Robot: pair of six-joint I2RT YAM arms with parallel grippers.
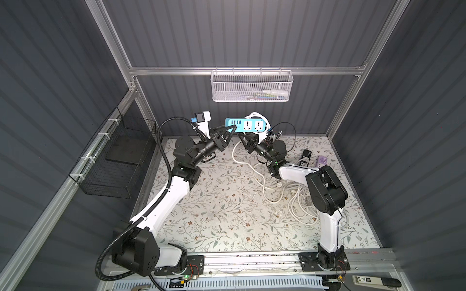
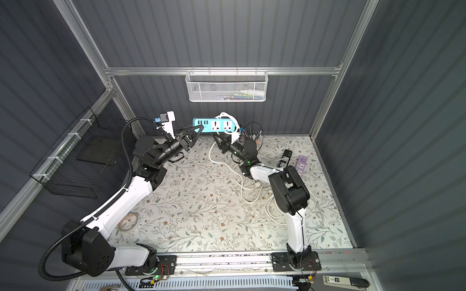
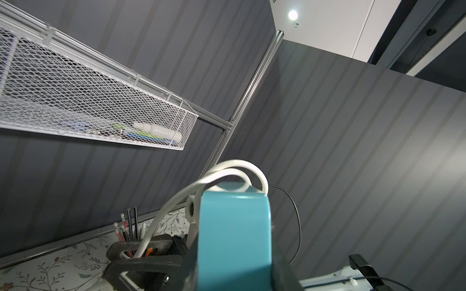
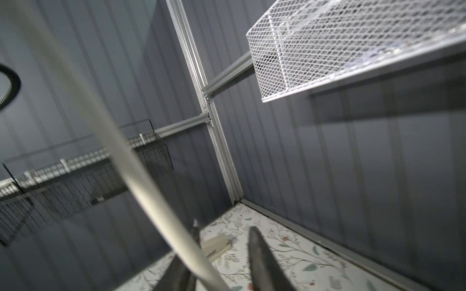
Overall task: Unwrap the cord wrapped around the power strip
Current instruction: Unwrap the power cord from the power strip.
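- Sprawling in loose loops over the floral mat (image 1: 222, 219) at about 4 o'clock, the white cord (image 1: 263, 186) passes partly under the right arm and climbs toward the far edge.
- Farther in, near 12 o'clock, the right gripper (image 1: 243, 138) points up beneath the strip. Its wrist view shows the jaws apart, with the cord (image 4: 141, 181) running between them, close against one finger and with a clear gap to the other finger (image 4: 262, 267).
- Beside it at 11 o'clock, the left gripper (image 1: 230, 129) is clenched on the small-port end of the teal power strip (image 1: 245, 125), which is held off the mat with its sockets facing the near edge.
- Several turns of cord wrap the strip's opposite end.
- Behind, a pen holder (image 1: 273, 137) stands at 1 o'clock.
- A black power strip (image 1: 305, 154) and a purple power strip (image 1: 322, 160) lie at 2 o'clock.
- Farthest back, a white mesh basket (image 1: 252, 90) hangs on the wall at 12 o'clock.
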